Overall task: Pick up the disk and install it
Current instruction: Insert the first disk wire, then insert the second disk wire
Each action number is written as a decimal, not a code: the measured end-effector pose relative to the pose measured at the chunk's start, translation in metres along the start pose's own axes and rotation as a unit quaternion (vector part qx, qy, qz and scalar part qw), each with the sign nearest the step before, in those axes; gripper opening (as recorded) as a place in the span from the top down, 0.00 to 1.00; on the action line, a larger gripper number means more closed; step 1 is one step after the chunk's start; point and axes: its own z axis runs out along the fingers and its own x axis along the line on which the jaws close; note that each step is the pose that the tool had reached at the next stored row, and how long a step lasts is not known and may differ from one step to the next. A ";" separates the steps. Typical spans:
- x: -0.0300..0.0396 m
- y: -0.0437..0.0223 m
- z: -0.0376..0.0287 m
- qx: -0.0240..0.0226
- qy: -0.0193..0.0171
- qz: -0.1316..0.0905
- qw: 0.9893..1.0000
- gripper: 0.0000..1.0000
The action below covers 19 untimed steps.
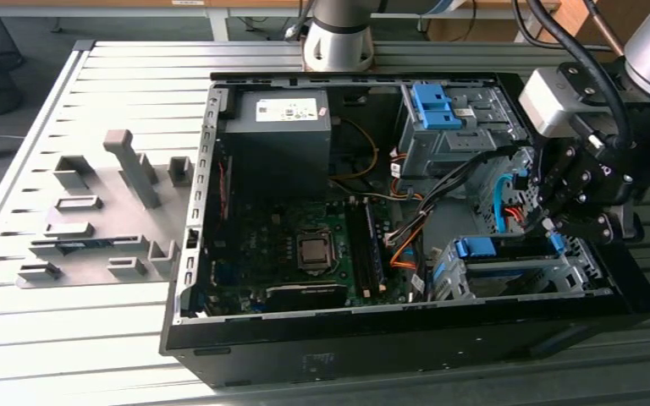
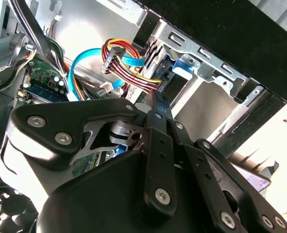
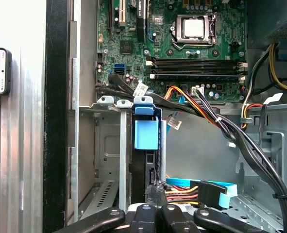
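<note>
Plainly, the disk (image 3: 146, 133) stands on edge in a slot of the metal drive cage (image 3: 107, 145), at the lower right of the frame in the exterior view, inside the open computer case (image 1: 415, 338) that lies on the slatted counter (image 1: 77, 338). In the first wrist view its blue rail and tab face the motherboard (image 3: 182, 48), and its dark body runs back to the gripper (image 3: 155, 191). The jaws are drawn narrow and appear closed beside the disk's near end, not on it, though their tips are partly hidden by the gripper's own links. In the exterior view the gripper (image 1: 551, 228) hangs at the right of the frame, just over the cage, with the disk's blue rail (image 1: 489, 248) beside it. A drive of this kind should be stiff, fairly heavy for its bulk and sensitive to knocks. Its metal faces are likely smooth, so the firm hold is across the two broad flat sides near one end, not on the springy plastic rails. The bundle of coloured cables (image 3: 196, 187) lies just beside the gripper and could snag.
</note>
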 end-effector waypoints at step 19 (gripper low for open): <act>0.0010 0.0100 0.0003 0.000 0.000 0.000 1.000 0.89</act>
